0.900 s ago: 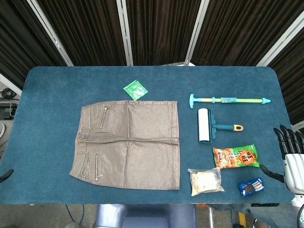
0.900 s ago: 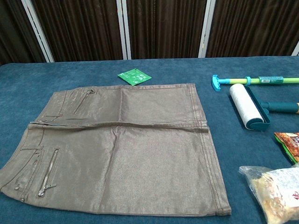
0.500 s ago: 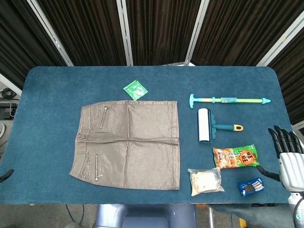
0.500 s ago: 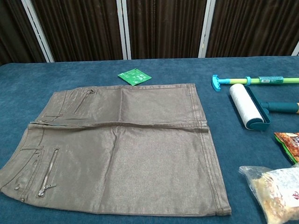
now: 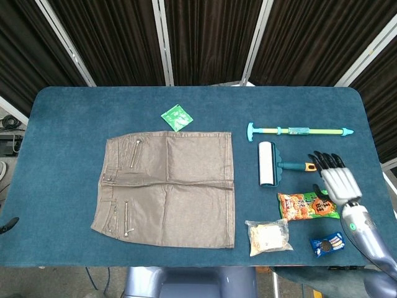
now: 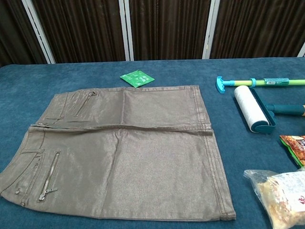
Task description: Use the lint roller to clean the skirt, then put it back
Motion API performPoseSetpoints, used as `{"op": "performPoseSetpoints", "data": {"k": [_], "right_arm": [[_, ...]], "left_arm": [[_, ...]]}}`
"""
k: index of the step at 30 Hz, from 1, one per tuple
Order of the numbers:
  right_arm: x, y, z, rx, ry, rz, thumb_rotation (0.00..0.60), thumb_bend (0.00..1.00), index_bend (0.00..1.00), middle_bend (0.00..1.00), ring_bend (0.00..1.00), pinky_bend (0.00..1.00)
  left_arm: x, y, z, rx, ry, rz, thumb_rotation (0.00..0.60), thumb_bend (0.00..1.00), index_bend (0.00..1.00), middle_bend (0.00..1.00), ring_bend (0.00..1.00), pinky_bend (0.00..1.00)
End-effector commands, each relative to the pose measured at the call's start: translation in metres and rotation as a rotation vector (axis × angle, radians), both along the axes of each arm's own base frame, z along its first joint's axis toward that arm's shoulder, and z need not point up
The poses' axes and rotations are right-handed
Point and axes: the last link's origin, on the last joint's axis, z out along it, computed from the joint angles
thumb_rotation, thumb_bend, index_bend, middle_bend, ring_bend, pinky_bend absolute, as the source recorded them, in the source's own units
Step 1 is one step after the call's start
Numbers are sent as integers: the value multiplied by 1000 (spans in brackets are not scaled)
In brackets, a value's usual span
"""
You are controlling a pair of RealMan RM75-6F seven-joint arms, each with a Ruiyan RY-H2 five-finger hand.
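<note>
A grey-brown skirt (image 5: 167, 186) lies flat on the blue table (image 5: 62, 124), and it fills the chest view (image 6: 124, 152). The lint roller (image 5: 267, 164), a white roll on a teal frame with an orange-tipped handle, lies just right of the skirt (image 6: 250, 109). My right hand (image 5: 335, 180) hovers with its fingers spread and nothing in it, just right of the handle's end and over a snack bag. It does not touch the roller. Only a dark sliver of my left hand (image 5: 7, 225) shows at the left edge. Neither hand appears in the chest view.
A long teal and yellow stick (image 5: 299, 130) lies behind the roller. An orange snack bag (image 5: 304, 205), a clear food bag (image 5: 268, 236) and a blue biscuit pack (image 5: 327, 244) crowd the front right. A green packet (image 5: 177, 117) sits behind the skirt.
My right hand has swung in from the table's right edge, leftward and away from me, to the end of the lint roller's handle. Nothing on the table has moved.
</note>
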Motion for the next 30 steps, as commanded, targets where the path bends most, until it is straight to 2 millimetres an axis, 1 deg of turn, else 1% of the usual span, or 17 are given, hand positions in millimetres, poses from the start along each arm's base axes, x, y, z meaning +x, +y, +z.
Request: {"op": "performPoseSetpoints", "data": {"k": [1,4,10,15,20,30], "right_arm": [[0,-35,-32,51,11,-8,600,408,16,0,0,0],[-5,-47,-46,76,52,-13,600,408,17,0,0,0],[-11,-57,-69,113,87,-20,600,408,19,0,0,0],[-13,-63,-78,120,101,-25,600,408,34,0,0,0],[-19,-74,-87,125,142,-35,600,409,38,0,0,0],[-21,-84,-98,138,185,-34,600,408,52,0,0,0]], "left_arm": [[-2,4,-3,0,10,15,600,0,0,0,0,0],[-5,7,-6,-6,21,31,600,0,0,0,0,0],[-7,13,-10,-11,35,51,600,0,0,0,0,0],[-9,15,-12,-14,42,59,600,0,0,0,0,0],[-9,16,-13,-12,45,65,600,0,0,0,0,0],[-10,17,-14,-12,52,71,600,0,0,0,0,0]]}}
